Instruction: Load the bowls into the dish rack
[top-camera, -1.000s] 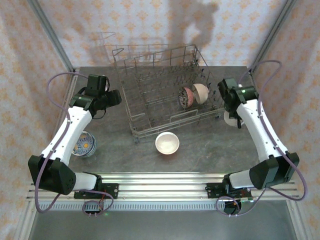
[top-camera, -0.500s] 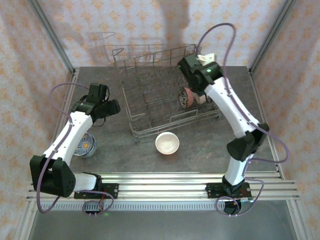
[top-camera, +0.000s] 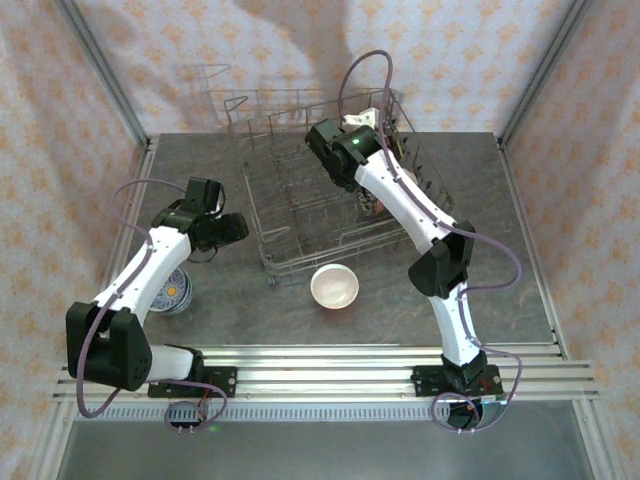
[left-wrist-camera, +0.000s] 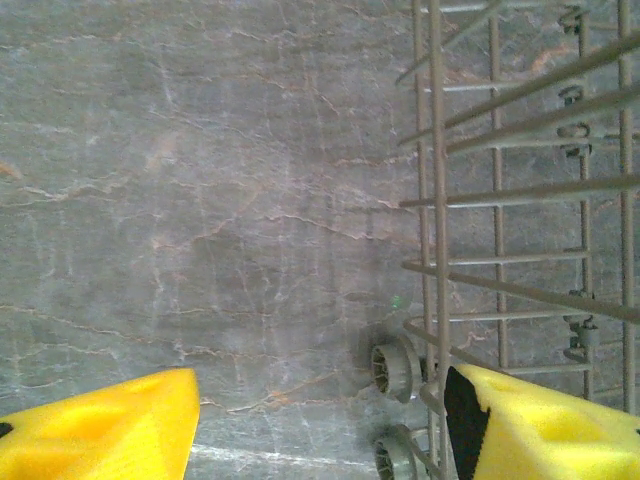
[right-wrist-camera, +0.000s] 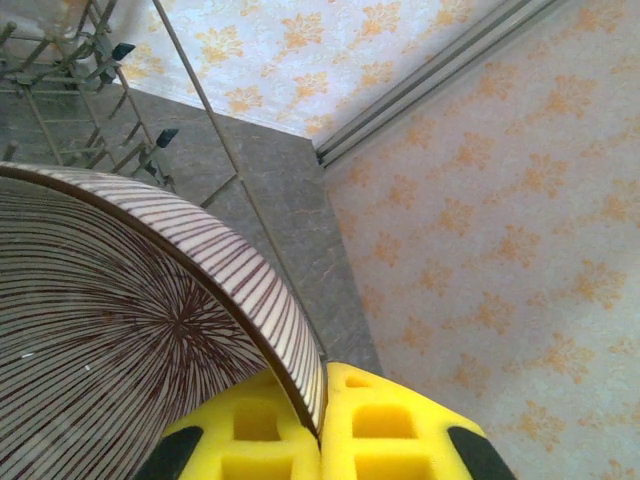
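Observation:
The grey wire dish rack (top-camera: 300, 190) stands at the back middle of the table. My right gripper (top-camera: 374, 124) hangs over the rack's far right part, shut on the rim of a cream bowl with brown stripes (right-wrist-camera: 120, 330); the yellow pads (right-wrist-camera: 390, 420) pinch its edge. A pinkish patterned bowl (top-camera: 371, 206) stands on edge in the rack, partly hidden by the right arm. A plain white bowl (top-camera: 334, 285) sits on the table in front of the rack. A blue-patterned bowl (top-camera: 170, 290) lies at the left, under the left arm. My left gripper (top-camera: 228, 229) is open beside the rack's left side, holding nothing.
In the left wrist view the rack's side wires (left-wrist-camera: 500, 200) and two small wheels (left-wrist-camera: 395, 365) lie close to the right finger (left-wrist-camera: 540, 430), with bare grey table to the left. Patterned walls and metal corner posts (right-wrist-camera: 440, 80) close in the table.
My right arm swung from the table's right side up and left over the rack, carrying the striped bowl. The left gripper shifted slightly nearer and toward the rack's side.

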